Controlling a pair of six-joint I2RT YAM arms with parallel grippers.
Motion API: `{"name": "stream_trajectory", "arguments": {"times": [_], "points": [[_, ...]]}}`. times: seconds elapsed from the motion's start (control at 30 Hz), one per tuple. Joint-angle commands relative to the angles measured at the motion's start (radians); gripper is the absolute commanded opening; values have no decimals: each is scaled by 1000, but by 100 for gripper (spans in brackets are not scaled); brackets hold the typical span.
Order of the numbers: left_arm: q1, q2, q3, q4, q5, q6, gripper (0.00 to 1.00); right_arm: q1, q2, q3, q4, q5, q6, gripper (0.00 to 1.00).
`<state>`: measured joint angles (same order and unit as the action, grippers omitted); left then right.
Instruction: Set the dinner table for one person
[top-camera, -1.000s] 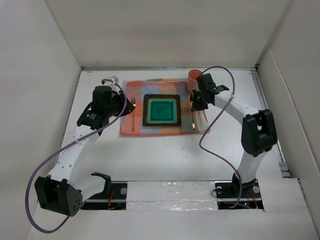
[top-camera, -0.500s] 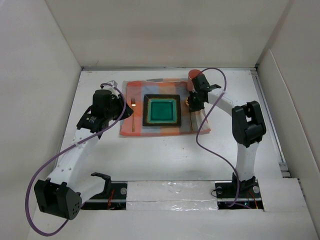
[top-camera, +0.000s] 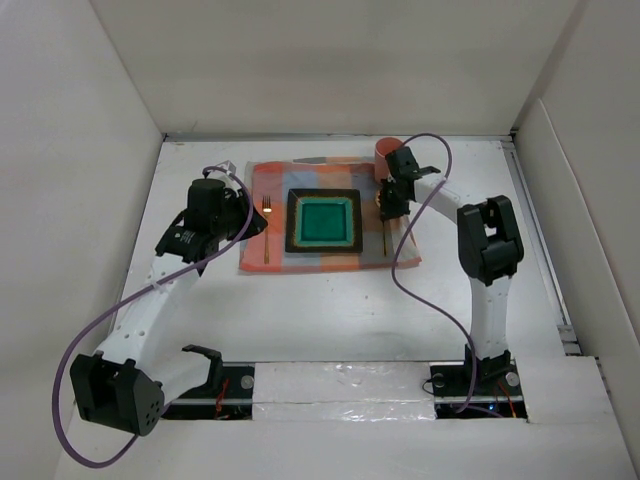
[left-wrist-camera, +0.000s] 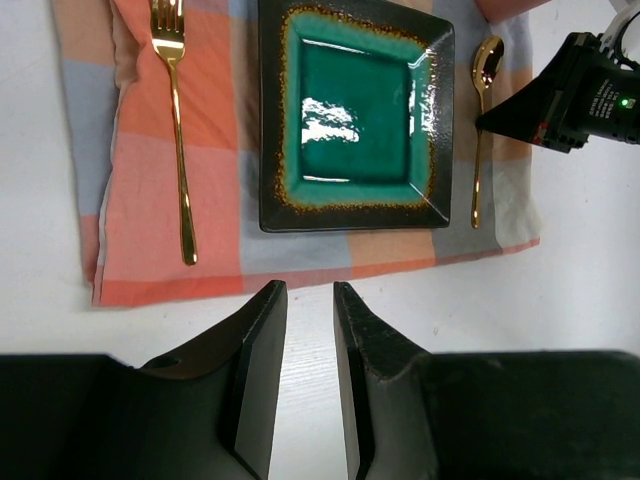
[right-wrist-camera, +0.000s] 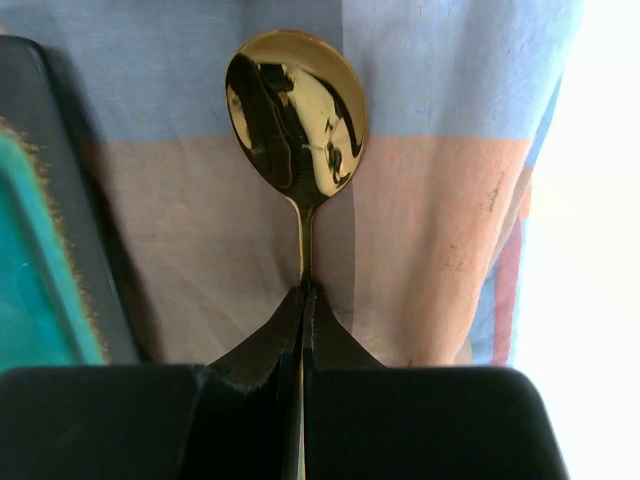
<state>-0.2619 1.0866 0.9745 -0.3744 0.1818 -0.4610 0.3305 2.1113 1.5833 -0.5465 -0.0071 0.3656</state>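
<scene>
On the white dinner table (top-camera: 330, 310) lies an orange-and-grey checked cloth (top-camera: 262, 185) with a square teal plate (top-camera: 323, 221) in a dark rim at its middle. A gold fork (top-camera: 267, 232) lies left of the plate, also shown in the left wrist view (left-wrist-camera: 180, 140). To the right of the plate lies a gold spoon (right-wrist-camera: 297, 110) on the cloth. My right gripper (right-wrist-camera: 303, 292) is shut on the spoon's handle just below the bowl. My left gripper (left-wrist-camera: 308, 292) hovers over the cloth's left edge by the fork, open, with nothing between its fingers.
A salmon cup (top-camera: 384, 150) stands at the cloth's far right corner, just behind my right wrist. Upright white panels (top-camera: 90, 150) wall the table on the left, far and right sides. The right arm's purple cable (top-camera: 400, 270) loops over the cloth's right edge.
My left gripper has barely moved. The right arm's elbow has swung in and stands more upright; its gripper stays at the spoon.
</scene>
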Motion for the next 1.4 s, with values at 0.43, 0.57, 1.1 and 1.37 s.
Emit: {"name": "stream_trajectory", "arguments": {"times": [0.43, 0.57, 1.1, 1.37], "points": [[3, -2, 29, 14, -8, 2, 28, 47, -218, -75, 42, 44, 42, 44], [3, -7, 69, 2, -16, 1, 32, 67, -368, -137, 31, 56, 50, 56], [3, -57, 303, 69, -88, -114, 37, 143, -818, -31, -125, 67, 45, 100], [3, -206, 454, 19, -409, -110, 46, 27, -1229, -77, 34, 376, 88, 100]]}}
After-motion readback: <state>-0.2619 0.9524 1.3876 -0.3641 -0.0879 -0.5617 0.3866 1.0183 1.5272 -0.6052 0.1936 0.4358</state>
